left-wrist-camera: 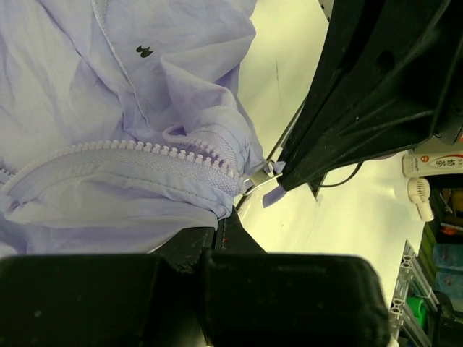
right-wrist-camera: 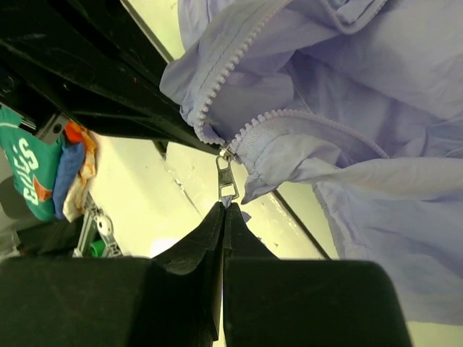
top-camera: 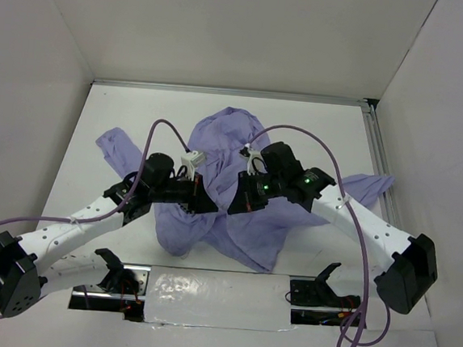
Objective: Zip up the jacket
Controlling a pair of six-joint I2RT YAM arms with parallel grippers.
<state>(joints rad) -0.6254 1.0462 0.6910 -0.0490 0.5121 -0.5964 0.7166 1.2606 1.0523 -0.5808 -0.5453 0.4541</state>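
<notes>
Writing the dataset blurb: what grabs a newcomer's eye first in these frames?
A crumpled lavender jacket sprawls across the white table. Over it, the right gripper is shut just at the zipper pull where the open teeth meet, and the left gripper clamps the fabric close by.

A white table (top-camera: 131,112) sits boxed in by plain white panels: left wall (top-camera: 28,83), back wall (top-camera: 236,28), right wall (top-camera: 456,104). An aluminium rail (top-camera: 377,150) lines its right edge, and a reflective strip (top-camera: 221,296) its near edge. The light is even.
</notes>
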